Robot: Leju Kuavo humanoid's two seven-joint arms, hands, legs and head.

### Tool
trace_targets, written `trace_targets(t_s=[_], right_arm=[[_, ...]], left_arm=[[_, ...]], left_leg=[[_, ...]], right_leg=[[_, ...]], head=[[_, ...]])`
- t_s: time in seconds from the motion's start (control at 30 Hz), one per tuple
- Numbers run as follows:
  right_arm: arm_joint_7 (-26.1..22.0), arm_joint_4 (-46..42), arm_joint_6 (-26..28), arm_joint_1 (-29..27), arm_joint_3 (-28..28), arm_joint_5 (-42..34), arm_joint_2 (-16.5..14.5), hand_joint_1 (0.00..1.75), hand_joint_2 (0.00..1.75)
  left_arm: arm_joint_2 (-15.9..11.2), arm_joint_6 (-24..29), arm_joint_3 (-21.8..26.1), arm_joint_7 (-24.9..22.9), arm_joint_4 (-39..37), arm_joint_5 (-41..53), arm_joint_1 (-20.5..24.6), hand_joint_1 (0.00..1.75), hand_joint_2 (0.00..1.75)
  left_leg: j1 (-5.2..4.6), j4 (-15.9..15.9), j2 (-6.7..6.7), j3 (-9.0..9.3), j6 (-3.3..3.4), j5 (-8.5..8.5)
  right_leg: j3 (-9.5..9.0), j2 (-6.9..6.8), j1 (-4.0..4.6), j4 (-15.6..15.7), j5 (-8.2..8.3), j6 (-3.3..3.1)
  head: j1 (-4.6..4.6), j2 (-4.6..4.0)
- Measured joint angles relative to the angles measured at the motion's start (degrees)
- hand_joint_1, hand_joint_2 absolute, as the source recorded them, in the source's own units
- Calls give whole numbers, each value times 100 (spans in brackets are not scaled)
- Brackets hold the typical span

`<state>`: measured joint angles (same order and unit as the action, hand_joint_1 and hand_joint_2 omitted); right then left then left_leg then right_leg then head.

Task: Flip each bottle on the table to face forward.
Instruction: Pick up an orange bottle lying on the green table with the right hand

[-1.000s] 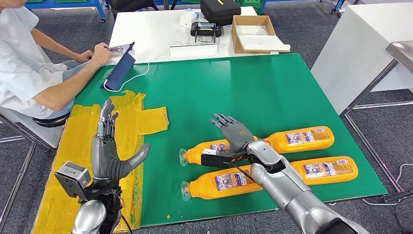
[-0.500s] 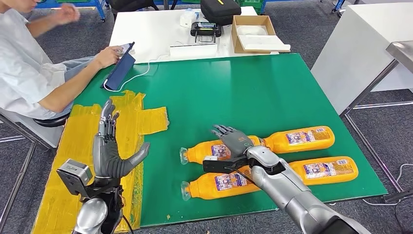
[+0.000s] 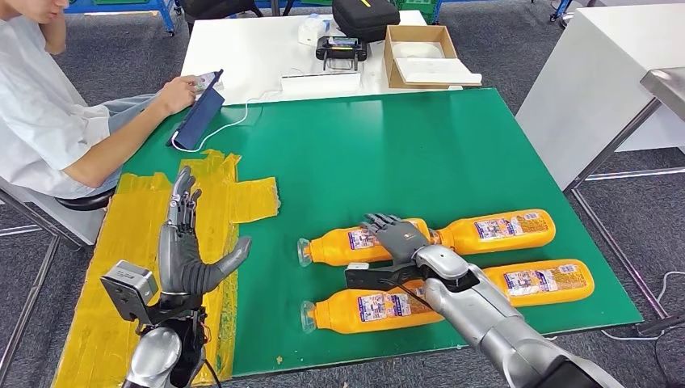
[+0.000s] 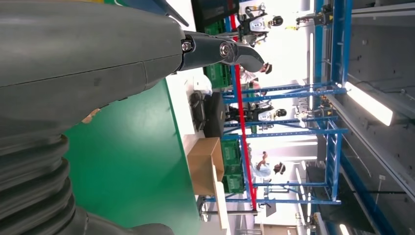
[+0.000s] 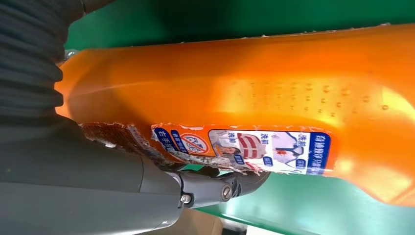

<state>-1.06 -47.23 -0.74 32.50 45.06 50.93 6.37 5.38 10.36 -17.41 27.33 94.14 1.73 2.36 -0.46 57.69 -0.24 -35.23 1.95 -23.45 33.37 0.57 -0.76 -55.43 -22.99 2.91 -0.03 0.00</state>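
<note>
I look down on a green table (image 3: 420,145) where four orange bottles lie on their sides in two rows at about 5 o'clock from the table's middle. In the far row, the far left bottle (image 3: 343,245) has its clear cap pointing toward 9 o'clock, and the far right bottle (image 3: 501,229) lies end to end with it. In the near row, the near left bottle (image 3: 363,309) also points its cap toward 9 o'clock, with the near right bottle (image 3: 537,279) beyond it toward 3 o'clock. All four show blue and white labels. My right hand (image 3: 396,237) rests palm down on the far left bottle near where it meets its neighbour, fingers spread over its body; I cannot tell whether they grip it. From my right wrist, that bottle's orange side (image 5: 274,93) is close up, its torn label facing the camera. My left hand (image 3: 184,246) is raised at 8 o'clock above yellow tape (image 3: 153,242) covering that side of the table, fingers straight and apart, thumb out, holding nothing. A seated person (image 3: 48,113) at 10 o'clock handles a phone (image 3: 200,80).
</note>
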Motion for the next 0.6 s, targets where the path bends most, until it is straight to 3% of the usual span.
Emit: trace_targets(t_s=[0.13,0.17,0.27,0.3,0.4,0.47,0.53,0.6], right_arm=[[157,20,15,1,28,58,50,3,175],[183,27,9,3,35,70,62,15,175],[232,51,-13,21,50,85,97,75,175],[258,63,-14,26,54,96,105,82,175],[343,111,5,31,68,149,109,78,175],[366,142,20,40,78,171,108,106,175],[372,174,23,59,86,179,108,146,175],[389,217,20,84,95,203,104,163,175]], left_arm=[[2,-14,5,-24,-33,0,0,0,175],[2,-16,7,-29,-38,0,0,0,175],[2,-24,14,-39,-49,0,1,0,175],[2,-28,16,-45,-55,0,1,0,175],[4,-51,22,-71,-78,0,0,0,175],[8,-58,25,-80,-88,0,1,0,175],[13,-59,28,-83,-94,0,1,0,175],[15,-61,30,-92,-109,0,5,0,175]], left_leg=[[0,0,0,1,1,1],[0,0,-1,1,2,1],[0,0,0,1,4,3],[0,0,0,1,4,3],[-1,0,-1,1,5,4],[-1,0,-1,1,6,4],[-1,0,-1,1,6,4],[-1,0,-1,1,6,4]], right_leg=[[-1,0,0,0,0,0],[-1,0,0,0,0,0],[-1,0,-1,0,2,2],[-2,0,-1,0,2,3],[-2,0,-1,0,3,4],[-2,-1,-1,0,4,4],[-2,0,-1,0,4,5],[-2,0,-2,0,4,5]], head=[[-1,0],[-1,0],[-1,0],[-1,0],[-1,0],[0,0],[0,0],[0,0]])
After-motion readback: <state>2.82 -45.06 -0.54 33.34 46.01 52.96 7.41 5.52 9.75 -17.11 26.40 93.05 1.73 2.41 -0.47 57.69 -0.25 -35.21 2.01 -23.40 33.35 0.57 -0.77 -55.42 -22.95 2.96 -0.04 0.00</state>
